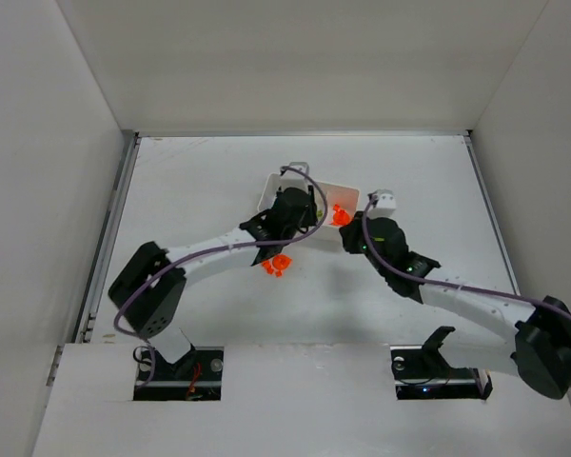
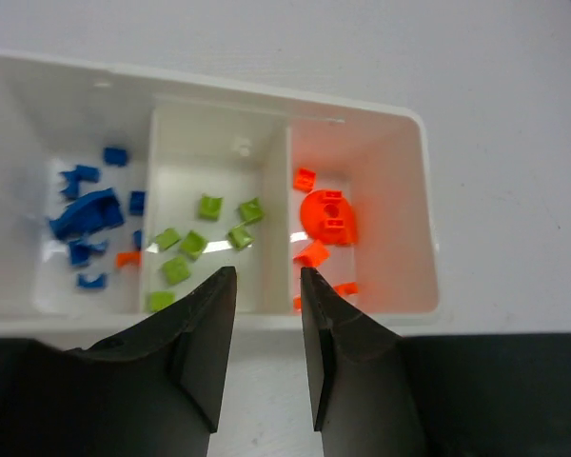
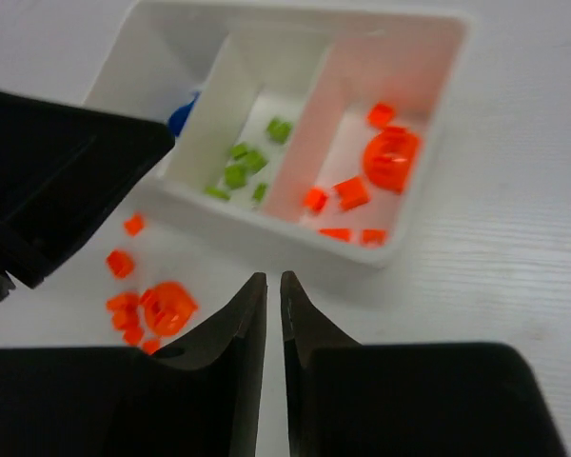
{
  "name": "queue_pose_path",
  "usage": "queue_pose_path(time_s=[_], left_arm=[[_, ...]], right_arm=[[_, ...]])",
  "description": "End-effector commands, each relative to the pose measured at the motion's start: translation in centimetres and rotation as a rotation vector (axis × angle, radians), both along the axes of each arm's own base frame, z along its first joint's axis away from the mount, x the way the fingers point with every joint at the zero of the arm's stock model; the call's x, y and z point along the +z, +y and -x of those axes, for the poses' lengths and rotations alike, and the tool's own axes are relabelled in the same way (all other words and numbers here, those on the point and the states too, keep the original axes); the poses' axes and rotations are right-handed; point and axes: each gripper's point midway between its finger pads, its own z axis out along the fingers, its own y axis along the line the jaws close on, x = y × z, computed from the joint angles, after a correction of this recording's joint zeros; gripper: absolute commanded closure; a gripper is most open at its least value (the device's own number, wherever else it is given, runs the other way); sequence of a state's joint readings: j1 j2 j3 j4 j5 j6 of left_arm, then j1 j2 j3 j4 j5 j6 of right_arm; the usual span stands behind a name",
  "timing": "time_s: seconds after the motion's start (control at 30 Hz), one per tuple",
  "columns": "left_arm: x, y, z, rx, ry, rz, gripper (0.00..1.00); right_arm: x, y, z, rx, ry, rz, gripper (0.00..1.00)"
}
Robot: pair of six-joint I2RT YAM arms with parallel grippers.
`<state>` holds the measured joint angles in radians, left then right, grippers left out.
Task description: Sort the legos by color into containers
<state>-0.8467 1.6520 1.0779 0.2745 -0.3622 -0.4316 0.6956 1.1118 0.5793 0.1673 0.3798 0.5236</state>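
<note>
My left fingers [image 2: 205,352] stand narrowly apart and empty at the near rim of the white plastic three-compartment tray [image 2: 414,124]; my right fingers [image 3: 243,333] are pressed together, nothing visible between them.
Loose bright orange plastic bricks [image 3: 157,309] lie clustered on the bench [image 3: 514,267] beside the tray. I judge them light, stiff and slick, so I would pinch one across its flat sides.
</note>
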Motion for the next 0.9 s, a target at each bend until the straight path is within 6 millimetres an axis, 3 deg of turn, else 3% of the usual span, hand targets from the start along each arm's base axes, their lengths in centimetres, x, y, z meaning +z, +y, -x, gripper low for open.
queue_pose_path(time_s=[0.0, 0.07, 0.13, 0.3, 0.57, 0.87], left_arm=[[0.6, 4.8, 1.6, 0.087, -0.019, 0.043, 0.70], [-0.8, 7.9, 3.4, 0.147, -0.004, 0.040, 0.70], [-2.0, 10.8, 5.1, 0.202, 0.009, 0.050, 0.69], [-5.4, 15.0, 7.6, 0.286, 0.064, 0.063, 0.69], [-7.2, 16.2, 8.4, 0.301, 0.096, 0.084, 0.69], [-8.7, 18.1, 9.5, 0.313, 0.118, 0.099, 0.68]], right_arm=[[2.1, 7.4, 1.4, 0.286, -0.055, 0.027, 0.86], [1.2, 9.7, 2.3, 0.363, -0.031, 0.040, 0.85], [0.0, 11.1, 2.2, 0.396, -0.001, 0.051, 0.78], [-3.5, 14.1, 2.1, 0.429, 0.092, 0.110, 0.57], [-7.4, 17.5, 1.6, 0.481, 0.158, 0.202, 0.44], [-10.5, 18.7, 1.1, 0.485, 0.205, 0.281, 0.47]])
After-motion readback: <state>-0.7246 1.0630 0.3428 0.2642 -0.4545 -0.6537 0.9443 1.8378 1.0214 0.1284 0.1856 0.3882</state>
